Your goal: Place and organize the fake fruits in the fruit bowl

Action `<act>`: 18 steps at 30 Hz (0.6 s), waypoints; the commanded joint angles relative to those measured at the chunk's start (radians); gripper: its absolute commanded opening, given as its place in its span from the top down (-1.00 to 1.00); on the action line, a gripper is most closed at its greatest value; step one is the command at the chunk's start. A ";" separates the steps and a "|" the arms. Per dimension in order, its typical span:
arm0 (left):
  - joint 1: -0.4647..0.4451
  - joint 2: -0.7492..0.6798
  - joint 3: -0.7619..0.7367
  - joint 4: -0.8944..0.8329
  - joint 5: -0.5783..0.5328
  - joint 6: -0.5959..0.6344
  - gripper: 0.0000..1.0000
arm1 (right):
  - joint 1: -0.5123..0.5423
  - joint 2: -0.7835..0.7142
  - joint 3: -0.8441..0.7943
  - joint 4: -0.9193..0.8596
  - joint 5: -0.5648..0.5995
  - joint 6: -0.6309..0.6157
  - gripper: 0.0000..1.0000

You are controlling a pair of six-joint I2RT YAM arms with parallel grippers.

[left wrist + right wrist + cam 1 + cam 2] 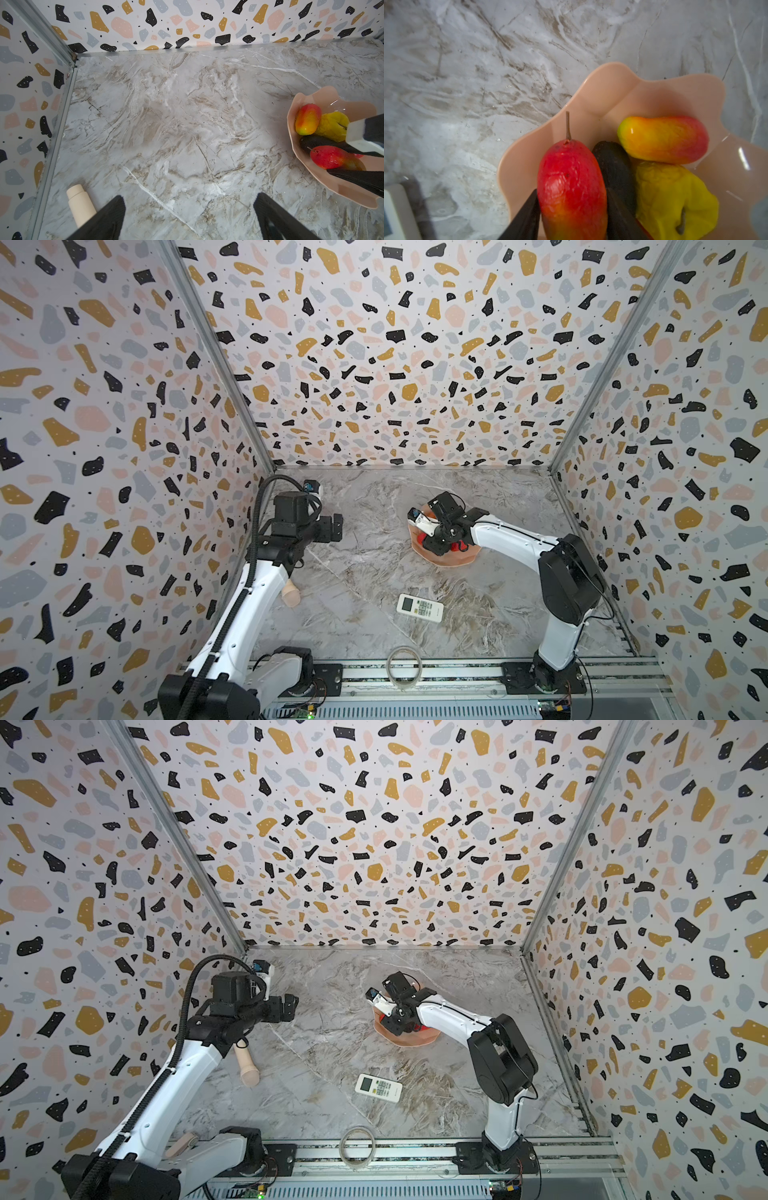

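The salmon-pink fruit bowl (449,558) (409,1040) (591,87) stands on the marble right of centre. In it lie a red-orange mango (662,139) (306,122), a bumpy yellow fruit (670,197) (332,126) and a dark oval fruit (612,162) (315,142). A second, redder mango (571,187) (328,158) with a stem lies beside the dark one. My right gripper (572,190) (436,545) reaches down into the bowl, its black fingers (363,178) against both sides of that mango. My left gripper (189,207) (336,526) hovers open and empty at the far left.
A white remote control (419,608) lies in front of the bowl. A clear tape ring (404,668) rests on the front rail. A beige cylinder (291,593) (80,203) lies by the left arm. Patterned walls close in three sides.
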 commanded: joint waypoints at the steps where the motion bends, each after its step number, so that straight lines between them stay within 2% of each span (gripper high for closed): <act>1: 0.004 -0.001 -0.006 0.032 -0.011 0.008 -0.99 | 0.001 -0.014 0.001 -0.006 -0.001 0.013 -0.23; 9: 0.004 -0.005 -0.009 0.033 -0.013 0.008 -0.99 | 0.002 -0.057 0.025 -0.033 0.047 0.015 -0.63; 11: 0.004 -0.006 -0.010 0.037 -0.015 0.008 -0.99 | 0.001 -0.105 0.012 -0.011 0.071 0.030 -0.81; 13: 0.004 0.003 -0.009 0.042 -0.012 0.002 -0.99 | -0.004 -0.190 -0.032 0.055 0.091 0.058 -0.99; 18: 0.001 0.025 -0.004 0.059 -0.017 -0.009 -0.99 | -0.111 -0.479 -0.281 0.373 0.161 0.185 -0.98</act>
